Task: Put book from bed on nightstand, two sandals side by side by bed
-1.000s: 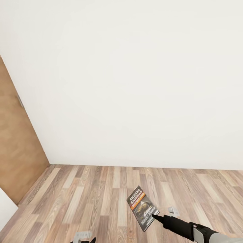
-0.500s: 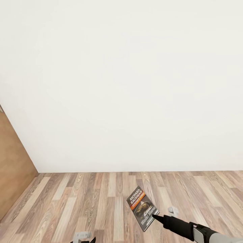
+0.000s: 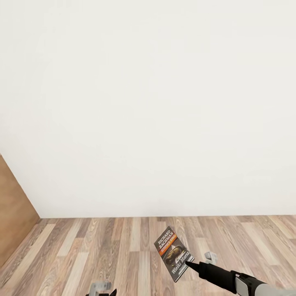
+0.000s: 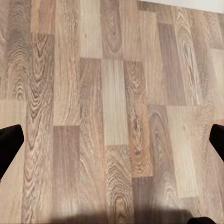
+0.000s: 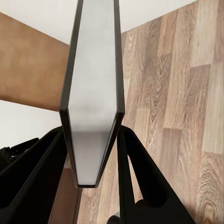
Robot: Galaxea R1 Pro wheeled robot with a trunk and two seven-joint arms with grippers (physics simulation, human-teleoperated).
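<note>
Wood-plank floor (image 3: 102,250) below; right gripper (image 5: 93,149) clamps the book (image 3: 173,253) by its edge, held aloft for carrying to a nightstand. Left gripper (image 4: 112,140) spread wide, holding nothing.

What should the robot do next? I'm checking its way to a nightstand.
Probably keep turning the base to look for a nightstand. The right hand holds the book clamped, but ahead are a bare wall and wood floor.
</note>
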